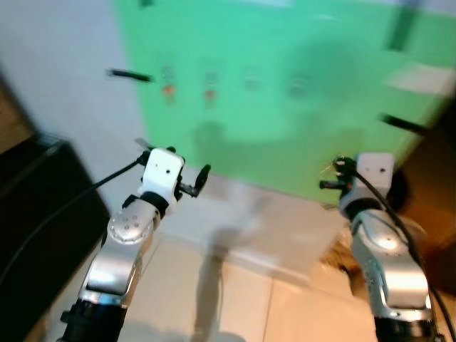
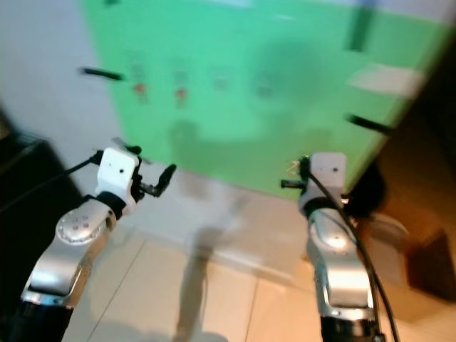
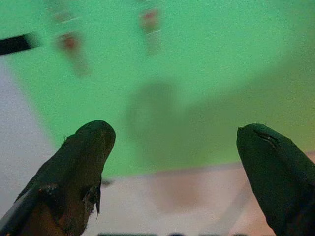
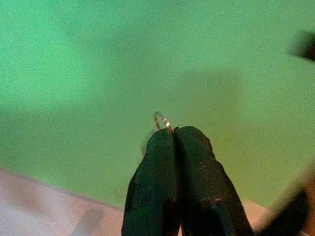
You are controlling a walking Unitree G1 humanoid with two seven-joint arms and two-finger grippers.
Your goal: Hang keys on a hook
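Note:
A green wall panel (image 1: pixel 285 85) fills the view ahead, carrying a blurred row of small hooks (image 1: pixel 210 85); two of them have reddish keys. My right gripper (image 4: pixel 173 135) is shut on a thin metal key ring (image 4: pixel 162 120), whose loop pokes out above the fingertips. It is held up in front of the panel's lower part (image 1: pixel 335 171). My left gripper (image 3: pixel 172 142) is open with nothing between its fingers, raised toward the panel (image 1: pixel 196 182) below the hooks.
Strips of black tape are stuck at the panel's left, and another (image 1: pixel 402 123) at its right. A dark cabinet (image 1: pixel 35 192) stands on the left, brown furniture (image 1: pixel 434 192) on the right. Pale tiled floor (image 1: pixel 249 299) lies below.

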